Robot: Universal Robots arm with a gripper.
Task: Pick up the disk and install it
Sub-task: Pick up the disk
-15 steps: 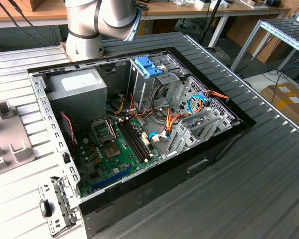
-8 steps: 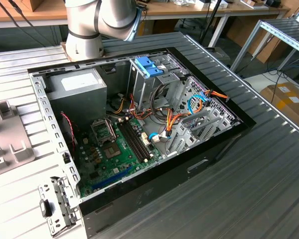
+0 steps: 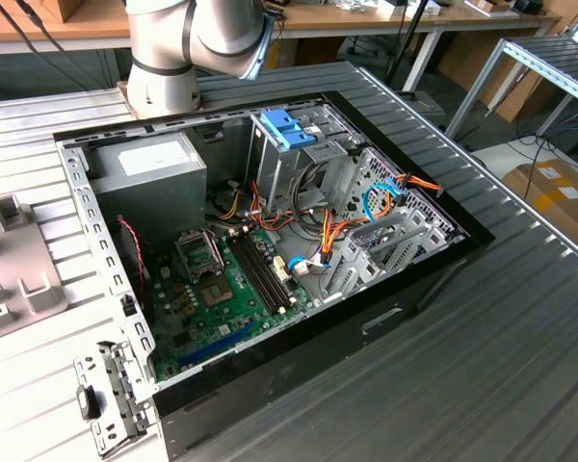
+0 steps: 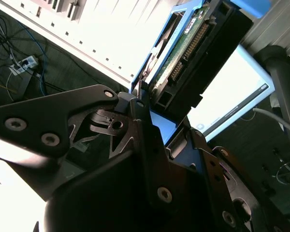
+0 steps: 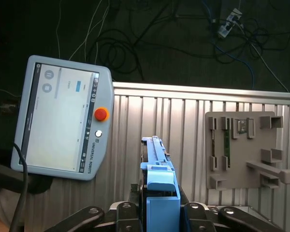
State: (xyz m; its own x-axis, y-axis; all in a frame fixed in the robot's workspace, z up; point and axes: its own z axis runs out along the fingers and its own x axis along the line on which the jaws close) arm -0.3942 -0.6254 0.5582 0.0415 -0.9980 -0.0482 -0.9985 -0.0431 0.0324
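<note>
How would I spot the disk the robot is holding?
Look at the ribbed metal table in the first wrist view, between the white touch screen and the grey plastic rack. There the gripper is shut on the disk, held on edge. It is the only thing there with a bright blue plastic tab and rail.

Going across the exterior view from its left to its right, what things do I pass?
Grey plastic fixture → grey power-supply box → blue drive-bay latch → cardboard box.
</note>
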